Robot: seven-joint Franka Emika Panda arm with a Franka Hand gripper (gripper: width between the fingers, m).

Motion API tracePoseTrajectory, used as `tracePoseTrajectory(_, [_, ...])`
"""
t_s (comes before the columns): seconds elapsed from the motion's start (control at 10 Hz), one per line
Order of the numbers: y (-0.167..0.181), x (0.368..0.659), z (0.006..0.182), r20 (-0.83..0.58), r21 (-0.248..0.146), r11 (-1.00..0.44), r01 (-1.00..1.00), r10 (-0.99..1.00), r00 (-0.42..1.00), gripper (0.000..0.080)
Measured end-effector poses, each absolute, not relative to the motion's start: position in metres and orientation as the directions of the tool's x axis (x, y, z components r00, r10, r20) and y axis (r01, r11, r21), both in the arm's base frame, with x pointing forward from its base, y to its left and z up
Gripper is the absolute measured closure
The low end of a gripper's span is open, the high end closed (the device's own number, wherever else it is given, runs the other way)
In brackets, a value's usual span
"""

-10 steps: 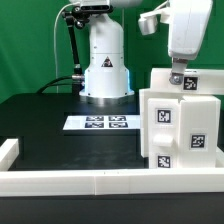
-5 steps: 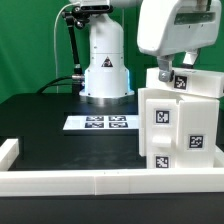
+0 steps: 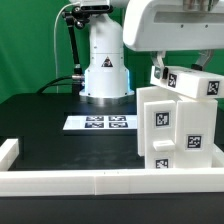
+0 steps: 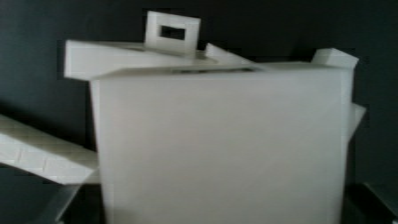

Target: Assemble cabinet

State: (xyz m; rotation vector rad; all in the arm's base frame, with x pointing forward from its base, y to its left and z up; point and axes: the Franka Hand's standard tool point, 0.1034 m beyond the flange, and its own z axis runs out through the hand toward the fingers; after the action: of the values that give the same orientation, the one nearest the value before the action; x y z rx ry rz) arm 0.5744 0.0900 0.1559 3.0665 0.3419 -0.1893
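The white boxy cabinet (image 3: pixel 175 130) stands at the exterior view's right, with square tags on its front faces. A smaller white cabinet piece (image 3: pixel 192 82) with tags sits turned at an angle on its top, about level. My gripper (image 3: pixel 160 71) comes down from above and appears shut on the piece. In the wrist view the white piece (image 4: pixel 214 140) fills most of the picture and my fingertips show at its two sides. A small tag tab (image 4: pixel 173 32) shows beyond it.
The marker board (image 3: pixel 100 122) lies flat on the black table in front of the robot base (image 3: pixel 105 65). A long low white frame rail (image 3: pixel 70 181) runs along the front, with a raised end at the exterior view's left (image 3: pixel 8 150).
My hand has turned. The small cabinet piece has turned round on top of the cabinet, staying about level.
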Motion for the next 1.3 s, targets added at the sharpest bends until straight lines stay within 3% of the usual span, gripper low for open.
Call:
tracePoseTrajectory(0.6, [0.099,0.573,0.155,-0.106,0.068,-0.972,-0.223,-0.230,0.967,0.0236])
tracePoseTrajectory(1.1, [0.110,0.572,0.155,-0.081,0.080,-0.785,-0.615,-0.620,0.781,0.0236])
tracePoseTrajectory(1.3, [0.112,0.572,0.154,-0.077,0.085,-0.729,-0.679,-0.684,0.725,0.0236])
